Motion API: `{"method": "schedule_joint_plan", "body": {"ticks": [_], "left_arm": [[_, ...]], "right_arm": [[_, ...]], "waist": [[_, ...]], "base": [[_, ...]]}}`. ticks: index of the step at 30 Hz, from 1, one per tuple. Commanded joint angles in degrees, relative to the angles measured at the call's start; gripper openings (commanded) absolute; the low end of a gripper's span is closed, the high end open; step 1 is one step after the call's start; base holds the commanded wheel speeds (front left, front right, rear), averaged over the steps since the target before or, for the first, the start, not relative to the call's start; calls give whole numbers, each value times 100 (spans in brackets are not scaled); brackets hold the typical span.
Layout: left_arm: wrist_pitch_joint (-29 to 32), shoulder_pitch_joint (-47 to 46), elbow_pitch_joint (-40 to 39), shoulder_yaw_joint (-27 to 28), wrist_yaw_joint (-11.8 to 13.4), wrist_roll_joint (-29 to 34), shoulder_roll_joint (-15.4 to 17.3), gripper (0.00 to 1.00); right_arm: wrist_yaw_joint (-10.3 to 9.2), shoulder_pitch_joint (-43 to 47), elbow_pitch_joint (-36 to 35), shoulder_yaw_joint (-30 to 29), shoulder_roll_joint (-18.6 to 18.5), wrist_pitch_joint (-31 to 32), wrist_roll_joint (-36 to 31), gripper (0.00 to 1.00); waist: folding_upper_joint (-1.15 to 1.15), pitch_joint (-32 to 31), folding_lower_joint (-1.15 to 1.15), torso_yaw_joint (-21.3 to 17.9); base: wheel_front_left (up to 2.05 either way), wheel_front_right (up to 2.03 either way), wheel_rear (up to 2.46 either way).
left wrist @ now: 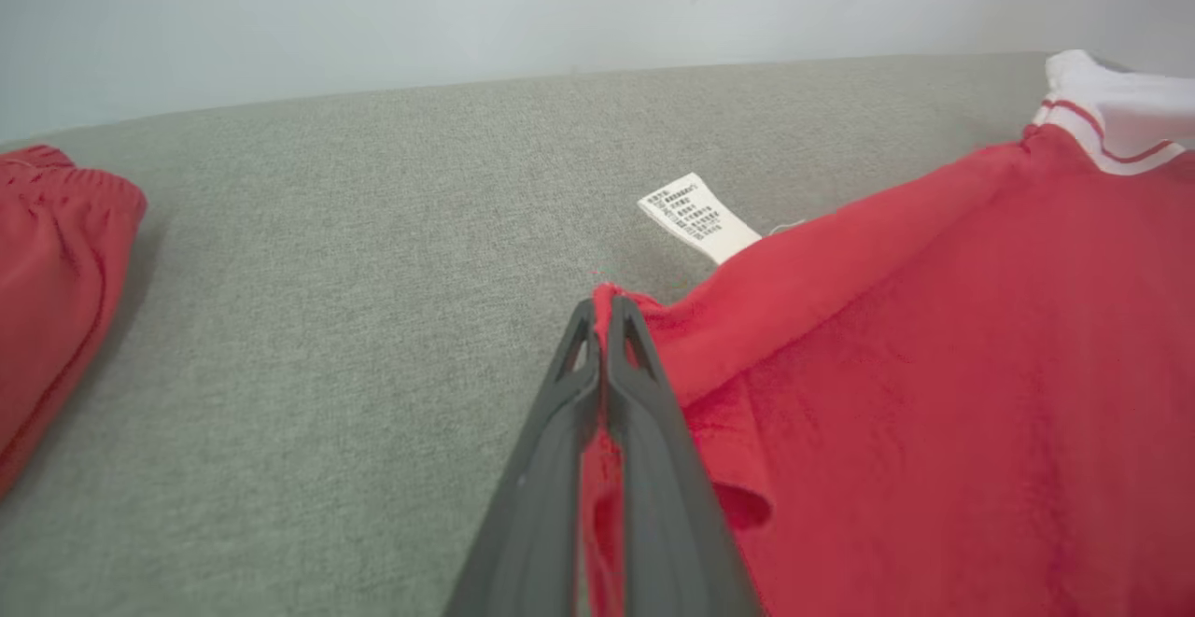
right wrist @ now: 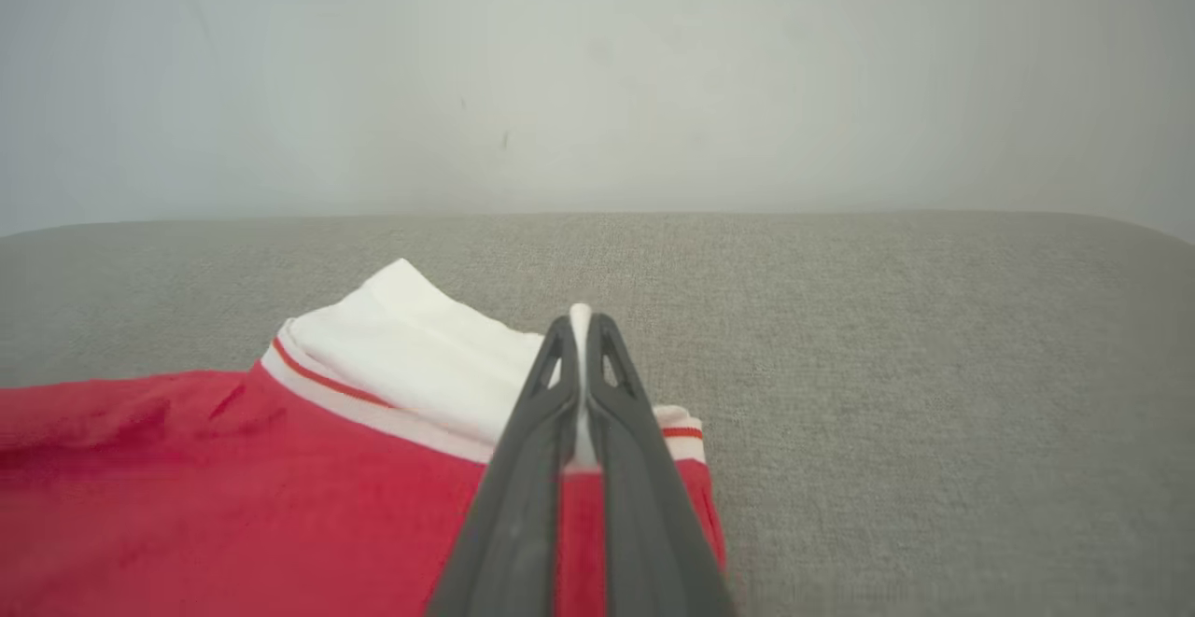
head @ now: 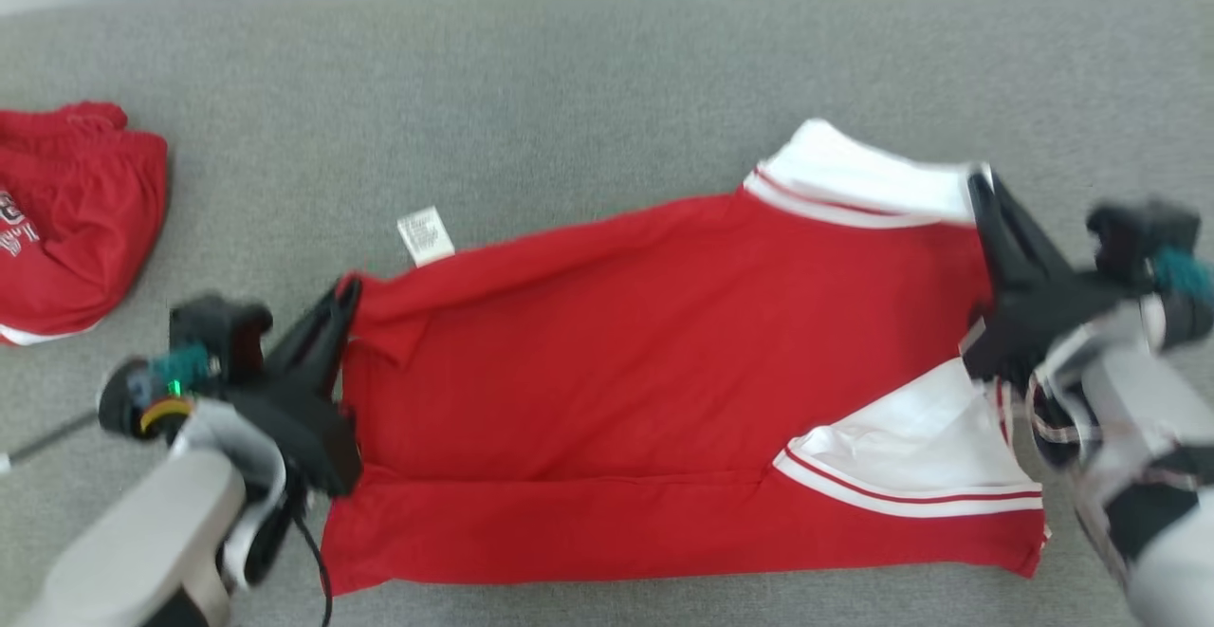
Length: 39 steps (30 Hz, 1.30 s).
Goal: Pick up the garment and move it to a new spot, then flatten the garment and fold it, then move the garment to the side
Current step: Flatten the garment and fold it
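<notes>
The garment (head: 664, 342) is red with white, red-striped trim and a white care label (head: 425, 234). It lies spread across the grey surface, its upper layer lifted between both grippers. My left gripper (head: 349, 290) is shut on its red left corner; the left wrist view shows the red cloth (left wrist: 840, 365) pinched at the gripper (left wrist: 605, 304). My right gripper (head: 979, 181) is shut on the white trim at the right end, where white cloth (right wrist: 420, 356) sticks out between the tips of the gripper (right wrist: 580, 320).
A second red garment (head: 66, 219) lies bunched at the far left, seen too in the left wrist view as a red garment (left wrist: 47, 290). The grey padded surface (head: 569, 86) stretches back to a pale wall (right wrist: 597, 66).
</notes>
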Motion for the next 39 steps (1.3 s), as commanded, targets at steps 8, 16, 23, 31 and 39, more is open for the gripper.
{"method": "schedule_joint_plan", "body": {"ticks": [8,16,23,31,39], "left_arm": [[-295,1015,-623,111,474,-13,187,0],[-371,1457,-814,225,653,52,153,0],[-389,1646,-834,303,660,136,-8,0],[-389,1875,-849,533,633,268,-176,100],[-390,2484,-1480,1777,817,1127,-471,100]], "right_arm": [[-12,1670,-1304,-629,-212,-49,215,0],[-12,3052,-2571,-1423,-27,333,130,0],[-12,3972,-3429,-2188,338,851,-209,0],[-12,4438,-3824,-2545,703,1326,-536,100],[-12,4323,-3875,-2790,693,1455,-686,100]], "waist": [[0,-391,1,-75],[0,-473,1,6],[0,-519,1,25],[0,-625,1,54],[0,-765,1,84]], "base": [[0,0,0],[0,0,0],[0,0,0],[0,0,0],[0,0,0]]}}
